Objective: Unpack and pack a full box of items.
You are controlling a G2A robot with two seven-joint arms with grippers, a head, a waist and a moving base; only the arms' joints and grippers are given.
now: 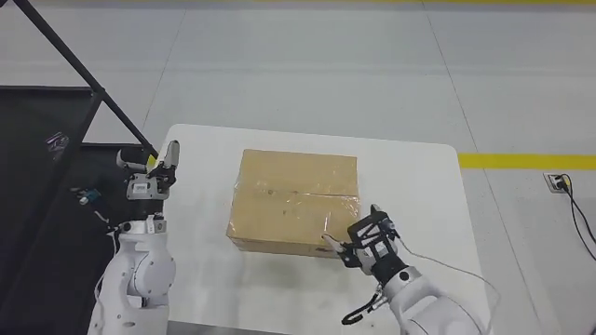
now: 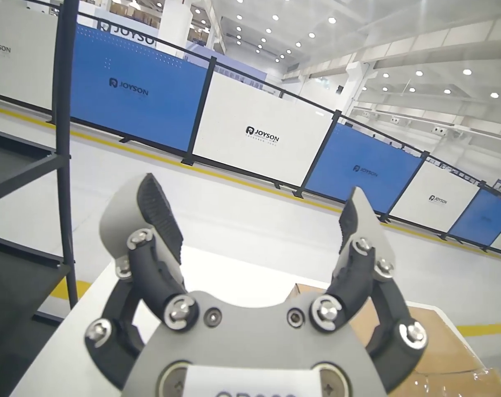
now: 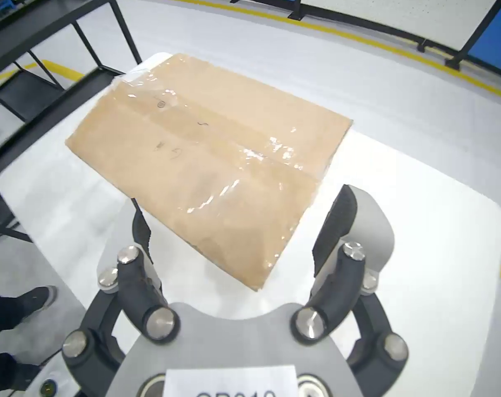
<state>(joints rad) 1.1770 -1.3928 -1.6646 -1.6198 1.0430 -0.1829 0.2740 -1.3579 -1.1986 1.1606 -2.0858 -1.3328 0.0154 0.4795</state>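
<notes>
The closed, taped box (image 1: 293,200) sat in the middle of the table (image 1: 414,181). The right gripper (image 3: 240,204) hung by its near right corner, fingers apart. The left gripper (image 2: 252,192), fingers also apart, hung at the table's left edge.

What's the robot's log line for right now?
box: shut, taped, on table | left gripper: open, empty | right gripper: open, near box corner

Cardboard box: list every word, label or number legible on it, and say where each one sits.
Cardboard box: no readable text.
Top face: a few small dark marks under the clear tape, too small to read.
Side faces: no print can be made out.
</notes>
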